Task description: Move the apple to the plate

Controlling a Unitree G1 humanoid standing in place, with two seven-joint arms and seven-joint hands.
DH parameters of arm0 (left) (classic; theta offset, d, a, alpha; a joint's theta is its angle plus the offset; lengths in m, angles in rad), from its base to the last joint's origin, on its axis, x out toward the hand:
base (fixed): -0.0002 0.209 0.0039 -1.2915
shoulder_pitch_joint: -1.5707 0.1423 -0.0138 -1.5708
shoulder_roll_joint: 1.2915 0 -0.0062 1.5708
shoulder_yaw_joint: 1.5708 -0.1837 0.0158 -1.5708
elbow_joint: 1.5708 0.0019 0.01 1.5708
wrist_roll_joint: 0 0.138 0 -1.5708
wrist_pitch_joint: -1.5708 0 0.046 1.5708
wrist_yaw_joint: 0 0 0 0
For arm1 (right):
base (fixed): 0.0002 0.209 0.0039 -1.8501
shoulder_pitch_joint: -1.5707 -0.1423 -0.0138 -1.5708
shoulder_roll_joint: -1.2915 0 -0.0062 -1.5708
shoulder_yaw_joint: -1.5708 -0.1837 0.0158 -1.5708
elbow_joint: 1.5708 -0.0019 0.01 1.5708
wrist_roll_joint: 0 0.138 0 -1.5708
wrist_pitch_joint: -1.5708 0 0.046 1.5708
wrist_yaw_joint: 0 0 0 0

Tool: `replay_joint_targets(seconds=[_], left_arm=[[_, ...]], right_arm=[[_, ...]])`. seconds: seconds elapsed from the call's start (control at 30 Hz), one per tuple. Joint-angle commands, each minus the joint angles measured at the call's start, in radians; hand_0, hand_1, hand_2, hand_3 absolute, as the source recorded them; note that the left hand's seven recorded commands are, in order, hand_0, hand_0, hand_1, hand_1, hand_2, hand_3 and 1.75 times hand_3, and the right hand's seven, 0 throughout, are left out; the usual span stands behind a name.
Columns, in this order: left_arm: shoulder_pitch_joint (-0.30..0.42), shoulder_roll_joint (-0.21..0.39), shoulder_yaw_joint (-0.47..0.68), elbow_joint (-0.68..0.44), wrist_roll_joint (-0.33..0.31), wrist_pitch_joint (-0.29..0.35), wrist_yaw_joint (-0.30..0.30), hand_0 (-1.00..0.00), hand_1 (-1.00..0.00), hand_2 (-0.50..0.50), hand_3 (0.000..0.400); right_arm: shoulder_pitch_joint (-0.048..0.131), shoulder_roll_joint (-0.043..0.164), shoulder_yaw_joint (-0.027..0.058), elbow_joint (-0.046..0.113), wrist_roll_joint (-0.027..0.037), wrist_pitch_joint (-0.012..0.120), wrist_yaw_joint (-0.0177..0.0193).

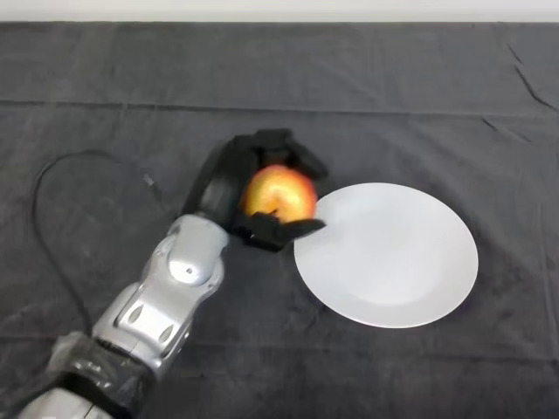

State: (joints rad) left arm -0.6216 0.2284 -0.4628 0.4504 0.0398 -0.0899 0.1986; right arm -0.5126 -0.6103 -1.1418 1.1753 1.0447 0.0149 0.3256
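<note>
A red and yellow apple (279, 192) sits in my black left hand (229, 179), whose fingers curl over its top and whose thumb wraps under it. The hand holds the apple just left of a white round plate (397, 262), with the thumb tip reaching the plate's left rim. Whether the apple rests on the cloth or is lifted I cannot tell. My silver-grey arm comes in from the lower left.
The table is covered by a dark cloth (393, 96) with a few creases. Its far edge runs along the top of the view.
</note>
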Motion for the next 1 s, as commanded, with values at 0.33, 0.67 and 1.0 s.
replay_joint_targets(seconds=[0.33,0.67,1.0], left_arm=[[-0.074,-0.033,-0.121,0.066,-0.05,-0.046,0.028,-1.0,-1.0,0.0,0.4],[-0.102,-0.053,-0.248,0.093,-0.108,-0.08,0.055,-1.0,-1.0,0.0,0.4],[-0.117,-0.055,-0.354,0.123,-0.168,-0.119,0.061,-1.0,-1.0,0.0,0.4]], right_arm=[[0.016,-0.015,-0.0025,-0.028,0.0099,-0.002,-0.004],[0.015,-0.017,-0.0032,-0.025,0.0103,-0.003,-0.0022],[0.014,-0.018,-0.0039,-0.021,0.0108,-0.003,-0.0003]])
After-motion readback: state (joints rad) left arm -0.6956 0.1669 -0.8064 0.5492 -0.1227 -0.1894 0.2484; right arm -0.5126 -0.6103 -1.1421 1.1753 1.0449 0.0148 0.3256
